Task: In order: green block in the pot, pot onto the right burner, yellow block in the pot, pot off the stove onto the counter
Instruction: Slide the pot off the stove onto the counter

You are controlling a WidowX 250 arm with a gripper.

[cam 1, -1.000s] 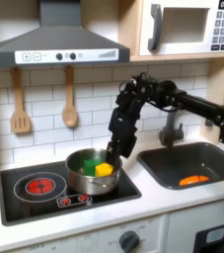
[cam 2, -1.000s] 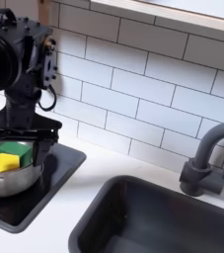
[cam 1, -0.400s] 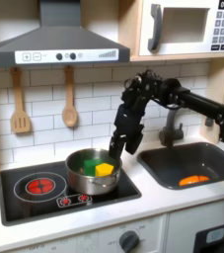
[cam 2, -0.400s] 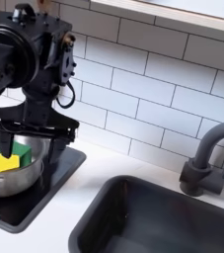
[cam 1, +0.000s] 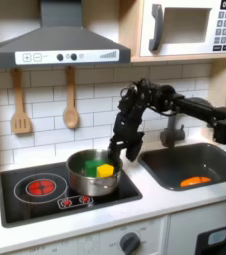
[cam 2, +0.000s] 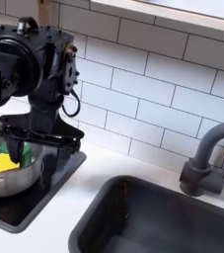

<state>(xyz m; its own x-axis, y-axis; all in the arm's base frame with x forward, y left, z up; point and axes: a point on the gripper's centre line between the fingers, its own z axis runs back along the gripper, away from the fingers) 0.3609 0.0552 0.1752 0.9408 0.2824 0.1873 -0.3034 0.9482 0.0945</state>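
Observation:
The silver pot [cam 1: 87,177] stands on the black stove [cam 1: 45,199] over the burner on the first exterior view's right. Inside it lie the green block [cam 1: 89,165] and the yellow block [cam 1: 106,171] side by side. In the second exterior view the pot [cam 2: 7,179] sits at the left edge with the green block [cam 2: 16,154] and yellow block [cam 2: 1,163] in it. My gripper [cam 1: 122,152] hangs open just above the pot's right rim, holding nothing. Its spread fingers [cam 2: 23,150] straddle the rim, the gripper [cam 2: 44,148] being empty.
The dark sink [cam 1: 212,159] lies at the first exterior view's right with an orange piece [cam 1: 195,181] in it and a faucet [cam 1: 172,129] behind. Pale counter [cam 1: 159,199] runs between stove and sink. Wooden utensils [cam 1: 20,105] hang on the tiled wall.
The open gripper shifted from over the pot's inside toward the sink side and dipped a little beside the rim. Both blocks stayed in the pot, which has not moved.

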